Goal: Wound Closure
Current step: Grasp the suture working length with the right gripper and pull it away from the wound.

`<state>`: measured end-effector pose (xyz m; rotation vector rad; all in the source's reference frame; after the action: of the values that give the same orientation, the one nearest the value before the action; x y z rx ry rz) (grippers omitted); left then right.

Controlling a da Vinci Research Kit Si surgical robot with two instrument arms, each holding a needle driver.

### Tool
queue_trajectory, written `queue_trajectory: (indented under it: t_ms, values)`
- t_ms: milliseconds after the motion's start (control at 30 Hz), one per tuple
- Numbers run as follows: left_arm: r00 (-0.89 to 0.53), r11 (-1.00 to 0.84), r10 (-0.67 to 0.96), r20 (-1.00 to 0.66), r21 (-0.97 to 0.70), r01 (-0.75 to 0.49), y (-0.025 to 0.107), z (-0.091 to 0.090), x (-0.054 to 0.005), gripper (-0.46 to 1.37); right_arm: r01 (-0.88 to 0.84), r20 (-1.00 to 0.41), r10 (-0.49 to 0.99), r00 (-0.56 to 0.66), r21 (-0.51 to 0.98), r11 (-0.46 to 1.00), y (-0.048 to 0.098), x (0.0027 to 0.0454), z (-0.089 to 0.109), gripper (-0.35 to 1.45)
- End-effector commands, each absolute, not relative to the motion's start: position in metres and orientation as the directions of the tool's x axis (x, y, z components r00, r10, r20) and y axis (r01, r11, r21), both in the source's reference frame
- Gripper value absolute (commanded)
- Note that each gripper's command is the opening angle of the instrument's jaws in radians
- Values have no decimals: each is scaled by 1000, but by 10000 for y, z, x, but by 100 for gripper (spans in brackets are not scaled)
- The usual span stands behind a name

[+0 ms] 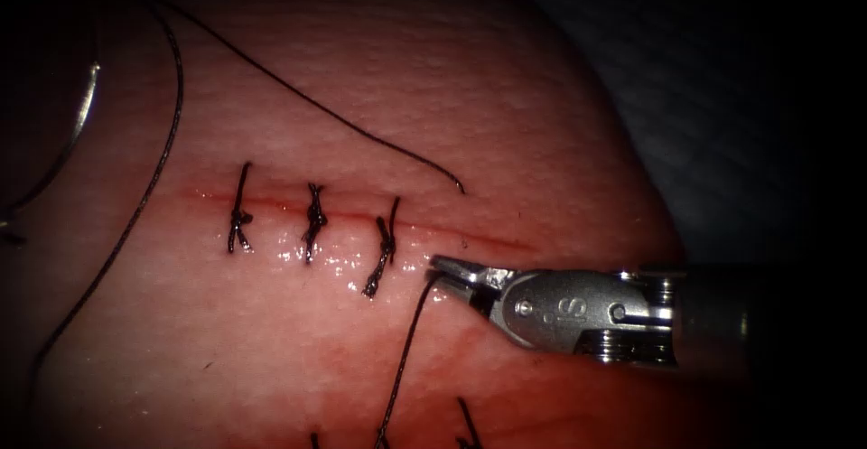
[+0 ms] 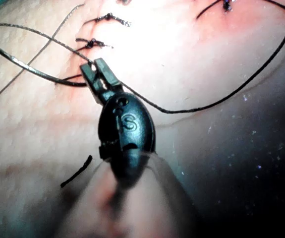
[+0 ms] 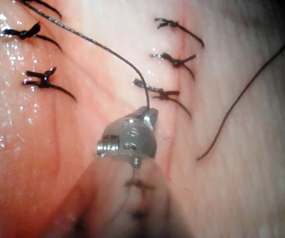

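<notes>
R arm's pincer (image 1: 449, 268) enters from the right in the endoscope view and lies low over the tissue (image 1: 379, 97), its tip just past the right end of the stitched part of the cut (image 1: 470, 237). Its jaws are closed on the thread (image 1: 411, 341), which drops from the tip toward the bottom edge; the right wrist view shows the same strand (image 3: 97, 47) arching away from the closed tip (image 3: 149, 116) across the tissue. Three knotted stitches (image 1: 313, 219) cross the cut to the left of the pincer, w/ wet red fluid (image 1: 334, 259) glinting just below them. A loose thread end (image 1: 361, 133) runs diagonally over the upper tissue and stops above the cut's unstitched right part. The needle (image 1: 81, 115) lies at the far left edge, well apart from the cut, held by L arm's pincer; whether its point sits in tissue can't be told. L arm's pincer (image 2: 96, 74) shows in the left wrist view, dark jaws pressed together on the needle, w/ a strand of thread (image 2: 33, 69) crossing at the tip, near two stitches (image 2: 92, 43). A short cut piece of thread (image 2: 76, 172) lies on the tissue beside its shaft.
</notes>
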<state>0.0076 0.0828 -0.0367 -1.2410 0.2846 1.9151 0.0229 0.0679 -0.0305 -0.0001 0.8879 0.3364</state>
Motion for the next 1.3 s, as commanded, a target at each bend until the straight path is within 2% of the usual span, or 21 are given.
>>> queue_trajectory:
  t_ms: [33, 733, 933, 1300]
  values:
    - [-182, -645, 510, -841, -233, -728, 827, -366, 76, -35, -288, -762, 290, 579, 141, 947, 679, 230, -306, -35]
    - [-186, -646, 509, -840, -231, -727, 831, -359, 74, -35, -227, -717, 386, 580, 313, 922, 594, 233, -394, -35]
    - [-186, -647, 509, -841, -230, -727, 831, -357, 74, -35, -201, -722, 392, 571, 340, 919, 568, 251, -450, -35]
    - [-186, -647, 508, -841, -230, -727, 831, -357, 75, -35, -70, -729, 302, 614, 332, 941, 499, 306, -535, -35]
